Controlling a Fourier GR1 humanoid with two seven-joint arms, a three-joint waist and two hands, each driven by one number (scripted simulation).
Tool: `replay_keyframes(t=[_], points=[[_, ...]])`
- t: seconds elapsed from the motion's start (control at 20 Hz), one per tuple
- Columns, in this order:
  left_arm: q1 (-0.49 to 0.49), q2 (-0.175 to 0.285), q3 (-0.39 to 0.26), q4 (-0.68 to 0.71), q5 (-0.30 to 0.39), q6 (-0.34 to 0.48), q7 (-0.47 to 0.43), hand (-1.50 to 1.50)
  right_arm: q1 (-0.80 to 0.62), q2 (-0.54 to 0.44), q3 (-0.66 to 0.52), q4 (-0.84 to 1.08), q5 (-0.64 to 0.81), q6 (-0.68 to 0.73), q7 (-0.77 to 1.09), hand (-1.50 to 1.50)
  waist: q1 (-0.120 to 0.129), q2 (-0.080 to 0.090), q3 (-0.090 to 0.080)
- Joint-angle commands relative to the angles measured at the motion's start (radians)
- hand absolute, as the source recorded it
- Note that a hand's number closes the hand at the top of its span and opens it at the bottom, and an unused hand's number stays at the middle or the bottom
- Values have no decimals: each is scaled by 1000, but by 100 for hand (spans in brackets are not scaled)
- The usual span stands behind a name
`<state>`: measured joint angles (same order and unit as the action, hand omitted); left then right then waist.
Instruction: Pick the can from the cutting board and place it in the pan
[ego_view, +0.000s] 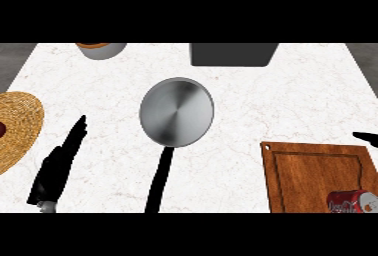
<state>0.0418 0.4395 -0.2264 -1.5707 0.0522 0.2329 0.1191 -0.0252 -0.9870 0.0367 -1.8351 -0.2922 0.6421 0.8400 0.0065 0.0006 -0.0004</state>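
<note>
White marbled counter (295, 90): round silver metal pan (177, 112) with black handle at its middle, brown wooden cutting board (310, 170) at the near right corner, red can (353, 202) lying sideways on the board's near right corner. Black left hand (57, 167) by the left edge, fingers straight, holding nothing; right hand (366, 137) barely shows at the right edge, state not discernible.
</note>
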Motion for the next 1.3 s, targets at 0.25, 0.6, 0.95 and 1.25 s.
replay_keyframes(t=[0.25,0.6,0.95,1.25], points=[[47,-34,7,-75,-66,17,28,0,-21,81,98,-23,86,25,139,-150,0,-2,0],[-8,-72,37,18,-67,-24,-5,0,-34,87,128,-39,85,29,224,-150,-6,-1,-1],[-40,-63,101,26,-61,-62,15,0,34,140,168,38,244,36,88,-150,-9,0,0],[52,-55,122,-85,-60,-115,38,0,28,177,126,53,264,78,104,-150,-3,-1,0]])
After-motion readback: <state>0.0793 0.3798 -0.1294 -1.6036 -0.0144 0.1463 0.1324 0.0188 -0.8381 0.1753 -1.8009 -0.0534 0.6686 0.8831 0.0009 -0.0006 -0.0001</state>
